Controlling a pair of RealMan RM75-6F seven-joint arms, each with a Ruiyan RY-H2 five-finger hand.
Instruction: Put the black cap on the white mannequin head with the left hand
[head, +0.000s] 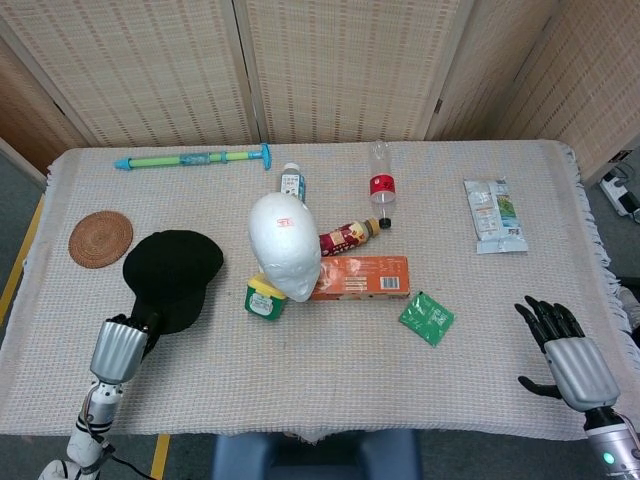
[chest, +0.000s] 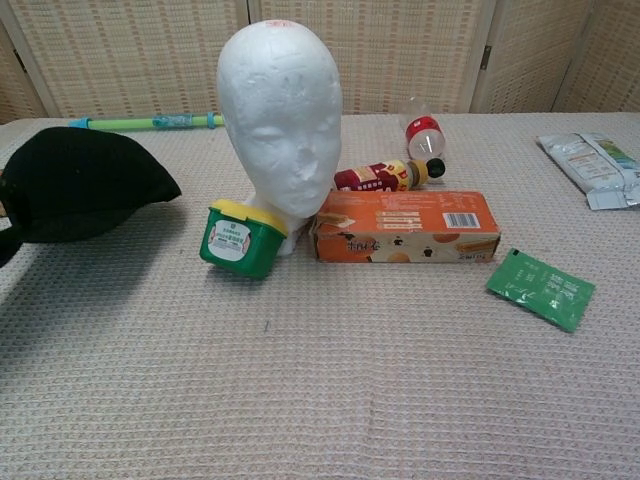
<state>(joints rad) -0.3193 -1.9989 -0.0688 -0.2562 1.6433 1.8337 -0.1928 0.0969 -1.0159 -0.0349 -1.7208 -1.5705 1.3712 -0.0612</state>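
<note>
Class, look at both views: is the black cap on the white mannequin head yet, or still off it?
Off. The black cap hangs lifted off the table, gripped by the left hand, beside the bare mannequin head.

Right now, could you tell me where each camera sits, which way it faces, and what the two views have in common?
Head view: high above the near edge, looking down on the table; shows the left hand holding the black cap and the open right hand.
Chest view: low at the near edge, facing the mannequin head; the hands barely show.
Shared: cap, mannequin head, green tub, orange box.
</note>
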